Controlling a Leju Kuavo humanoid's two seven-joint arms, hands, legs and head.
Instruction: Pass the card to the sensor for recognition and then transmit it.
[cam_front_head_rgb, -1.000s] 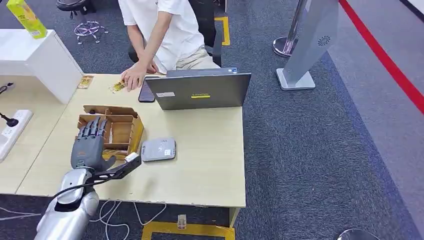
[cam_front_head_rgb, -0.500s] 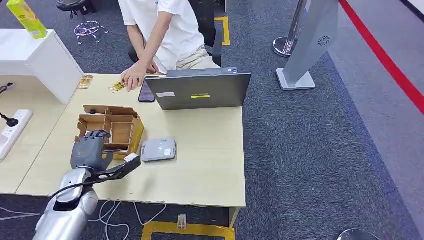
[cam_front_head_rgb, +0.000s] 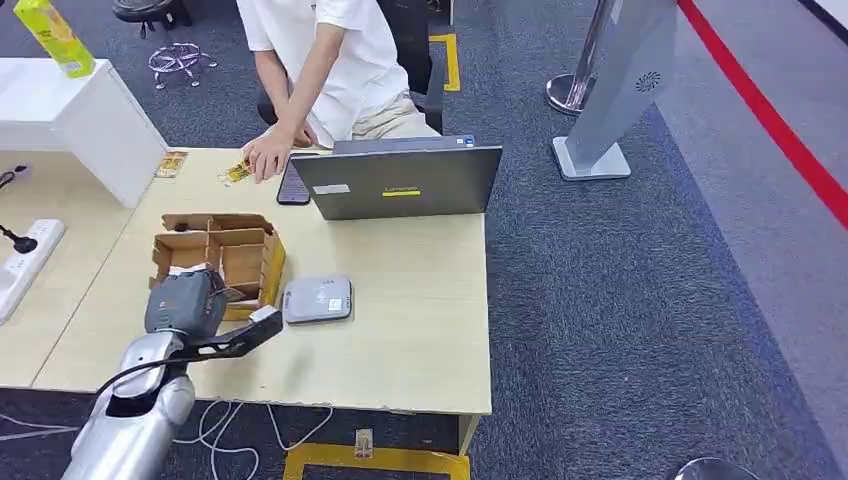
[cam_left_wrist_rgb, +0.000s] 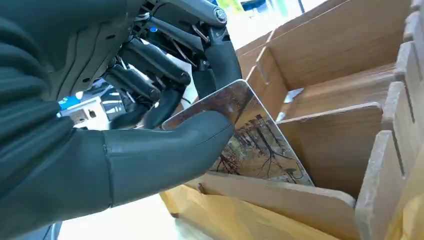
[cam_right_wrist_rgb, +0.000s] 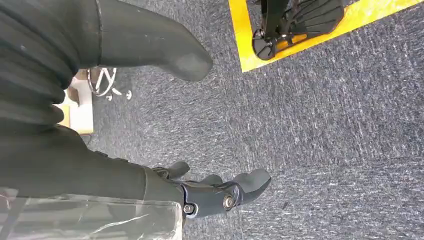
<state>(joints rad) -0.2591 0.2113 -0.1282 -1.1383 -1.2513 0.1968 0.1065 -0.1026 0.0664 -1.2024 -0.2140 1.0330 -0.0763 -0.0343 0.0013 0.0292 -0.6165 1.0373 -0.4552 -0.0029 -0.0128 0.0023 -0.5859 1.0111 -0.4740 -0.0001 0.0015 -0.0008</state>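
My left hand (cam_front_head_rgb: 182, 303) reaches into the near end of a wooden divided box (cam_front_head_rgb: 238, 252) on the table. The left wrist view shows this hand (cam_left_wrist_rgb: 150, 115) pinching a card (cam_left_wrist_rgb: 255, 145) printed with bare trees: the thumb presses one face and the dark fingers curl behind it. The card's lower part still stands in a slot of the box (cam_left_wrist_rgb: 340, 145). A flat grey sensor (cam_front_head_rgb: 318, 299) lies just right of the box. My right hand (cam_right_wrist_rgb: 215, 192) hangs over the carpet, holding nothing, its fingers apart.
A person sits at the far side, one hand (cam_front_head_rgb: 268, 155) resting on the table beside loose cards (cam_front_head_rgb: 236, 172) and a dark phone (cam_front_head_rgb: 292, 185). A grey laptop (cam_front_head_rgb: 400, 182) stands behind the sensor. A power strip (cam_front_head_rgb: 20, 265) and a white block (cam_front_head_rgb: 70, 110) lie to the left.
My left hand's fingers, spread over the box a second ago, have curled down into it and closed on the card. Everything else has stayed put.
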